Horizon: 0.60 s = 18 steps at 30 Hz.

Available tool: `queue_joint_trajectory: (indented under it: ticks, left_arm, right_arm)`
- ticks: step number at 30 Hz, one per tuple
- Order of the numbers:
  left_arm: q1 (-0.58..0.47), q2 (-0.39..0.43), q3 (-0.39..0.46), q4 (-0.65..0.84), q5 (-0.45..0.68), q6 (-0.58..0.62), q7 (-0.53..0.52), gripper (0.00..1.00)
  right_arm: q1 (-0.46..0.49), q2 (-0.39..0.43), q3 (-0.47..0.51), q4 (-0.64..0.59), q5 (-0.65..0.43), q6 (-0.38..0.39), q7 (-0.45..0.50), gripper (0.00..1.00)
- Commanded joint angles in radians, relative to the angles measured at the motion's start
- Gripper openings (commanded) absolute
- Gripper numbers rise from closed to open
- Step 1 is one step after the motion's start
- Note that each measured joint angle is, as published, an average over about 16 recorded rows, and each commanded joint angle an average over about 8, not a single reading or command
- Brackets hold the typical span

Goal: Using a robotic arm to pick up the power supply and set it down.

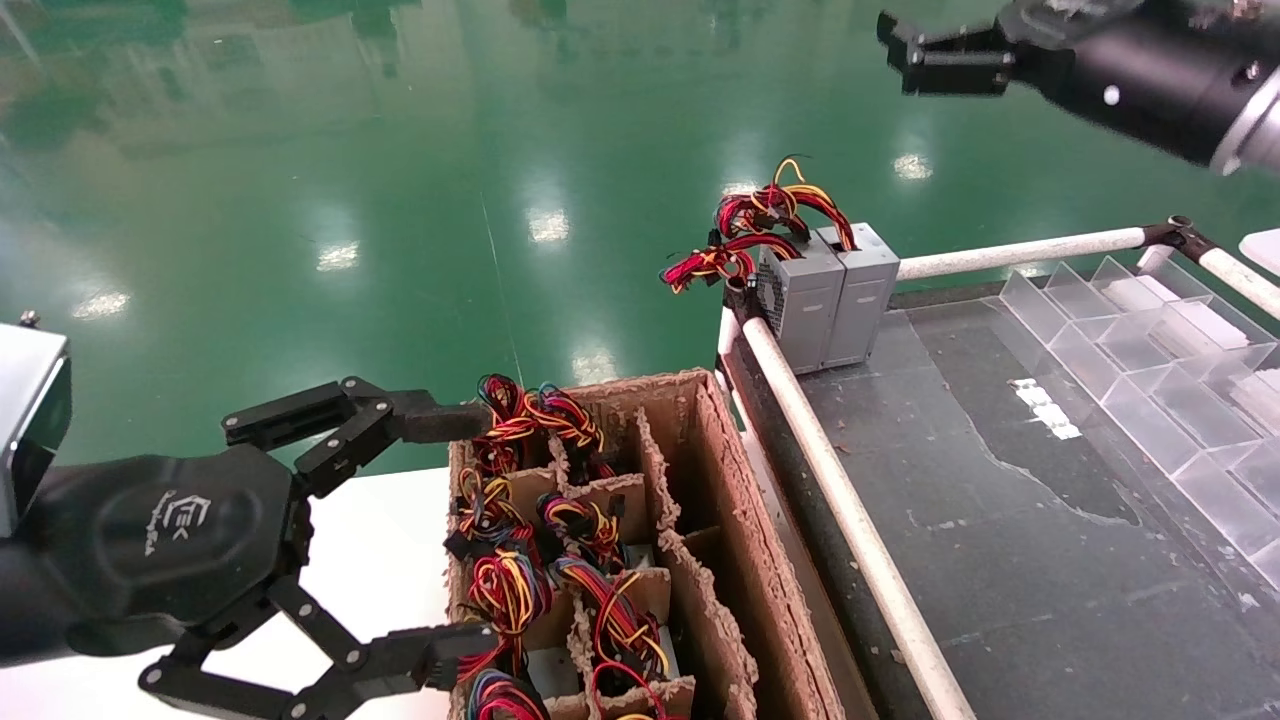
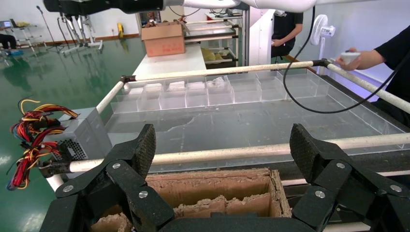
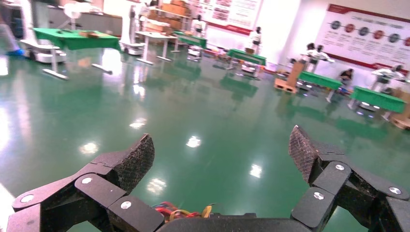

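Two grey power supply boxes stand side by side at the table's far left corner. One power supply (image 1: 862, 290) has red, yellow and black wires (image 1: 800, 205) arching from its top. Its twin (image 1: 800, 300) against the rail shows a perforated side and a mostly red bundle (image 1: 705, 262); the left wrist view shows that vented box (image 2: 82, 133) too. My right gripper (image 1: 912, 60) hangs open high above them, holding nothing (image 3: 222, 150). My left gripper (image 1: 465, 530) is open and empty (image 2: 222, 150), beside the cardboard box (image 1: 720, 450) of wired units.
A white rail (image 1: 840, 500) edges the dark table (image 1: 1000, 520) next to the divided cardboard box (image 2: 217, 186). Clear plastic compartments (image 1: 1150, 340) line the table's right side. A person (image 2: 387, 58) stands beyond the far rail, with a black cable (image 2: 309, 104) across the table.
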<state>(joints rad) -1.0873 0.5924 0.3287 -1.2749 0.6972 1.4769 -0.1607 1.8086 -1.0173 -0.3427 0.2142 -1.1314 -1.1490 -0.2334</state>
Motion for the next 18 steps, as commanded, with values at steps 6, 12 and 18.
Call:
queue_joint_trajectory:
  ticks: [6,12,18]
  left_arm:
    - [0.0,0.0,0.0,0.0,0.0,0.0,0.0,1.0]
    - [0.0,0.0,0.0,0.0,0.0,0.0,0.0,1.0]
    - [0.0,0.0,0.001,0.0,0.0,0.0,0.0,1.0]
  right_arm:
    - [-0.107,0.059,0.009,0.156,0.059,-0.051,0.062,1.0]
    - [-0.199,0.11,0.017,0.29,0.109,-0.094,0.114,1.0]
    - [-0.291,0.161,0.025,0.424,0.159,-0.137,0.167,1.0]
